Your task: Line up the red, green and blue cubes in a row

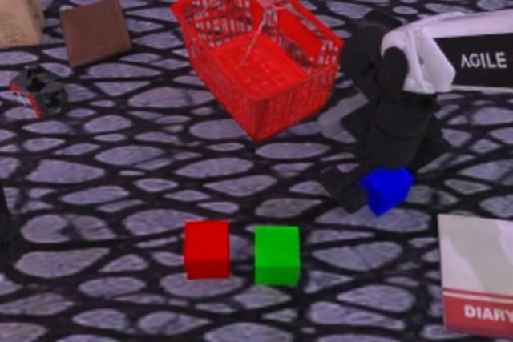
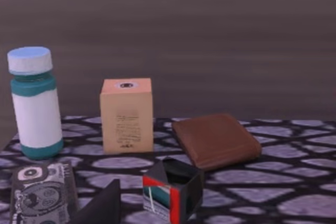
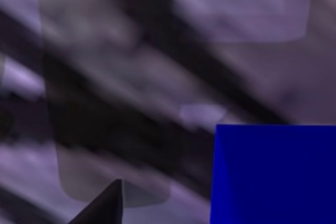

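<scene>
My right gripper [image 1: 377,190] is open at the blue cube [image 1: 388,188].
It sits right of the green cube [image 1: 277,255] and red cube [image 1: 207,249], farther back; those two stand side by side.

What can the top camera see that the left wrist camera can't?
Only the top view shows the red cube, green cube and blue cube, the red basket, a diary and the right gripper at the blue cube. Only the left wrist view shows a white and teal bottle and a patterned black box. Both show the tan box, the brown wallet, the black-and-red block and the stone-patterned table.
</scene>
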Tool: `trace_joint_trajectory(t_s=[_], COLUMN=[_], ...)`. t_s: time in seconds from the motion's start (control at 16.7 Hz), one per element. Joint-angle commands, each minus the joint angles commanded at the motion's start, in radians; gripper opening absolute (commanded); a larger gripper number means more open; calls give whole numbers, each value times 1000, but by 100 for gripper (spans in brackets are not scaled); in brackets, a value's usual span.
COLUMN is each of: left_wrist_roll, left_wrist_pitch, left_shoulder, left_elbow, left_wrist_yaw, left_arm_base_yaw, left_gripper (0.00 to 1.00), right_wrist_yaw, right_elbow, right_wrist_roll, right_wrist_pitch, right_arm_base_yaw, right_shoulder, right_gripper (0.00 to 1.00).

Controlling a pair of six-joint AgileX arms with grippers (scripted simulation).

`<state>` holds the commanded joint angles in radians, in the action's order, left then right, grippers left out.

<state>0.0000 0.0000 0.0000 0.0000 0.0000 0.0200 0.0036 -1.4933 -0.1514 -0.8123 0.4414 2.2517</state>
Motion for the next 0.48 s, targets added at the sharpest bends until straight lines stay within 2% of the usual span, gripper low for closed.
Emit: trace_joint_trajectory(t_s=[0.12, 0.48], left_wrist_roll=[0, 0], left_wrist_pitch=[0, 0], left_shoulder=[0, 0], left_elbow=[0, 0], left_wrist_yaw=[0, 0], left_arm_base_yaw=[0, 0], left_gripper=[100, 100], right_wrist_yaw=[0, 0], right_elbow=[0, 0], right_wrist_roll=[0, 0], right_wrist_pitch=[0, 0], right_arm_base_yaw=[0, 0], right_shoulder=[0, 0], right_gripper=[100, 55])
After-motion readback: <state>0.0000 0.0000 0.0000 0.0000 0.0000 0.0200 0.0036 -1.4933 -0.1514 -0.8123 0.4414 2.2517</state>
